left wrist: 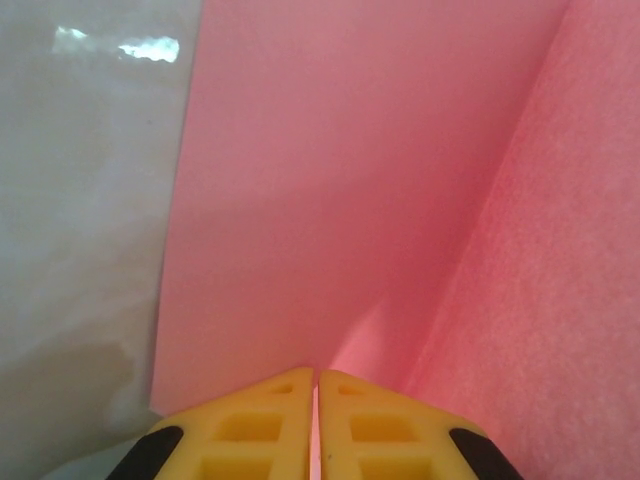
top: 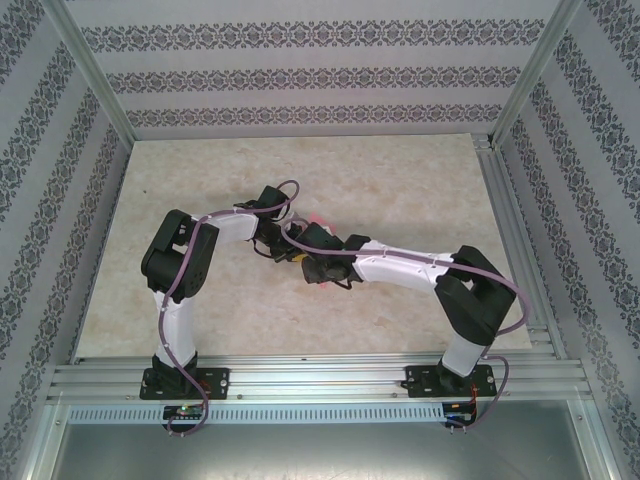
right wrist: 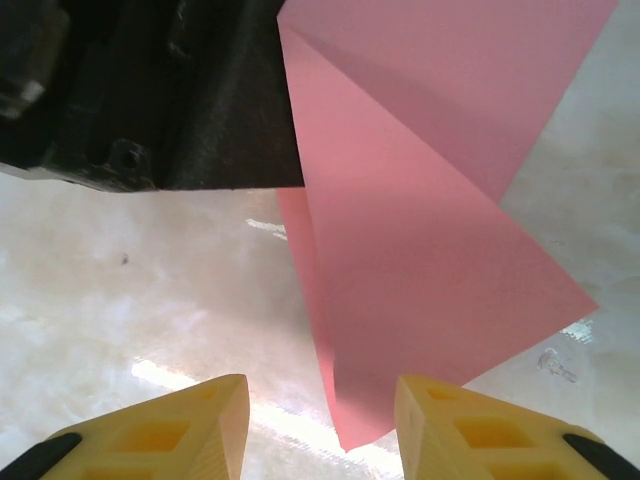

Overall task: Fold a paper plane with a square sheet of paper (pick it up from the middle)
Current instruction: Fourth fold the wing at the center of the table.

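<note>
At the middle of the pale marbled counter (top: 400,190), the left yellow fingers (left wrist: 265,425) pinch the thin pink-red, partly folded paper sheet (right wrist: 420,250) while the right yellow fingers (right wrist: 180,425) gape empty near its pointed corner, so a misaligned closing could skew the crease or tug it loose.

Both arms meet over the middle of the table (top: 400,180), the left arm (top: 190,260) and right arm (top: 410,268) nearly touching, with little room between them. The far half and both side strips lie open up to the patterned walls (top: 300,70).

Ahead of the right gripper (right wrist: 320,385), the left arm's black body blocks the upper left. The pink paper (right wrist: 420,220) dips a corner between the parted fingers, and bare tabletop is free at lower left.

Ahead of the left gripper (left wrist: 316,375), paper walls off the centre and right; a strip of table stays open on the left.
</note>
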You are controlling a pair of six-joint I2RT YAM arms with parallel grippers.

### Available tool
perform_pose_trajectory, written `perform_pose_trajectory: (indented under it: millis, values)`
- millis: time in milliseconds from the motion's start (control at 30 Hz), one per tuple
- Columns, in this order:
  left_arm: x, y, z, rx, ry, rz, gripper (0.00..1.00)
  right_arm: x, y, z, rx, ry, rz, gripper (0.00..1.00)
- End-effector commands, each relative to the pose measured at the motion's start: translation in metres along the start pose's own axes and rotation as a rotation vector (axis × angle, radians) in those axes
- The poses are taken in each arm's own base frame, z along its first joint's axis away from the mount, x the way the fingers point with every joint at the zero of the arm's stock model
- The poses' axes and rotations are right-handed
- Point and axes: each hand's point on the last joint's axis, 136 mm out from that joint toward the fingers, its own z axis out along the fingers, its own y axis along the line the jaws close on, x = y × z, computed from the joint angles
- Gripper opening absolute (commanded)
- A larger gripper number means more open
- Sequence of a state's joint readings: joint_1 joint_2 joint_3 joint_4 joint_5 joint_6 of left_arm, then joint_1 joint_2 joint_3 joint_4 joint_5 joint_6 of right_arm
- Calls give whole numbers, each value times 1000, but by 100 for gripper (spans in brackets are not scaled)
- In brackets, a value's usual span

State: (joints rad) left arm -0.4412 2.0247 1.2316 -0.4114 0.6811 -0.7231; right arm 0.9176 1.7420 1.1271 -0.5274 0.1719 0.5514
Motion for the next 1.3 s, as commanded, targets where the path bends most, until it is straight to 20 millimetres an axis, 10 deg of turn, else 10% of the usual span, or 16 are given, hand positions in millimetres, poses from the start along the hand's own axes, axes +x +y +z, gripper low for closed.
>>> perform_pose_trajectory:
  millis: [0, 1267]
  values:
    - [-2, -20, -5, 55, -10, 30, 12, 7, -13, 8, 123, 23, -45, 43]
    - [-2, -19, -6, 43, 2, 34, 12, 6, 2, 29, 55, -15, -24, 3]
